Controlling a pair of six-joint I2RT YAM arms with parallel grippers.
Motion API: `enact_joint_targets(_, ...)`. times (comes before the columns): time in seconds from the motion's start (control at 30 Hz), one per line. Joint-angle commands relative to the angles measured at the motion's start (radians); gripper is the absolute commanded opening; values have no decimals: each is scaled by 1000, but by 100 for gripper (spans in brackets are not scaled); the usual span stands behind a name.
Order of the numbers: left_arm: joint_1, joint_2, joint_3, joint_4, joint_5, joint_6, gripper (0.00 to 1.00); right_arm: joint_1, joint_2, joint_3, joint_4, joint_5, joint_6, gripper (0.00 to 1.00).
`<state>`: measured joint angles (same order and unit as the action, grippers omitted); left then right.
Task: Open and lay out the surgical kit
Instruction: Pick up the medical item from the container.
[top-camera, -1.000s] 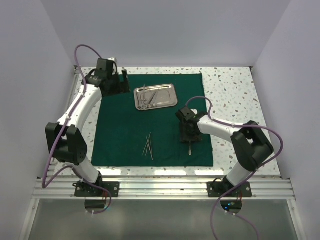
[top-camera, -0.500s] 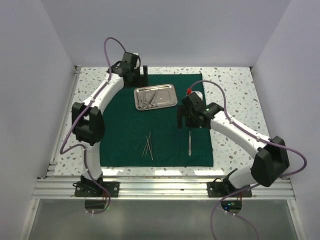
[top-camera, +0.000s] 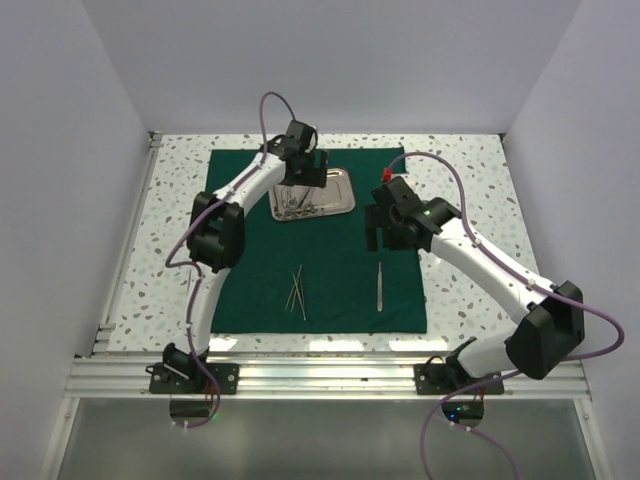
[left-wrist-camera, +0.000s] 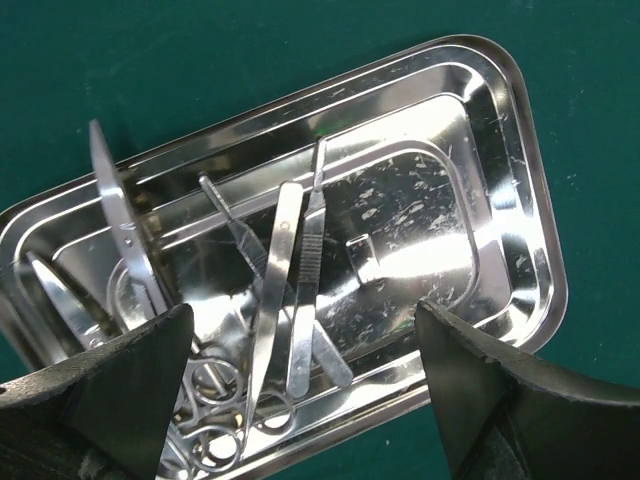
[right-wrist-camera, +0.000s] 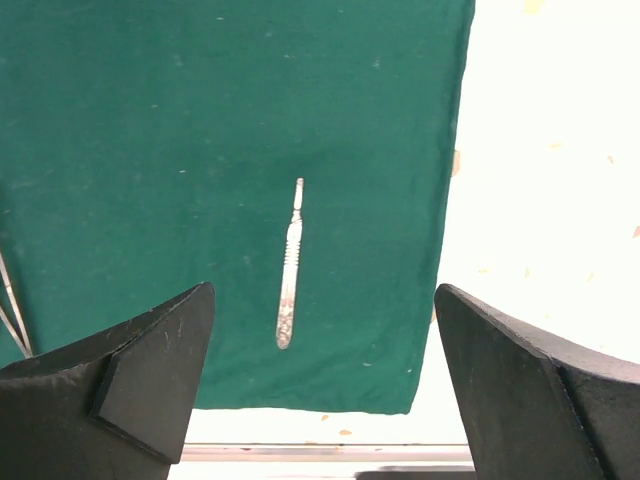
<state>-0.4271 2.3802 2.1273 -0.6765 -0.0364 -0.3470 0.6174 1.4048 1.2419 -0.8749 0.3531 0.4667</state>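
The dark green cloth (top-camera: 250, 250) lies spread flat on the table. The steel tray (top-camera: 335, 195) sits on its far part and holds several instruments, among them tweezers (left-wrist-camera: 300, 290) and ring-handled scissors (left-wrist-camera: 215, 420). My left gripper (top-camera: 305, 175) hovers open over the tray, its fingers (left-wrist-camera: 120, 400) on either side of the tweezers without touching them. A scalpel handle (top-camera: 380, 285) lies on the cloth at the right, also in the right wrist view (right-wrist-camera: 290, 265). Thin tweezers (top-camera: 298, 290) lie on the cloth's middle. My right gripper (top-camera: 385, 235) is open and empty above the cloth.
The speckled white tabletop (top-camera: 470, 190) shows around the cloth. The cloth's near edge lies close to the aluminium rail (top-camera: 330, 375) at the table's front. White walls close in the sides and back.
My left gripper has swung right from the cloth's far left corner to over the tray. My right gripper let go of the scalpel handle on the cloth and rose away toward the far side.
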Motion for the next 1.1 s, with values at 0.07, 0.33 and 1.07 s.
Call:
enact_joint_targets(0.07, -6, 56, 66, 75, 32, 23, 93, -16, 54, 68, -33, 38, -28, 95)
enact_joint_targets(0.33, -13, 129, 98, 84, 63, 3, 85, -24, 128, 110, -41, 38, -60, 95)
enact_joint_targets(1.07, -13, 73, -38, 121, -43, 55, 43, -44, 233, 171, -47, 15, -99, 92)
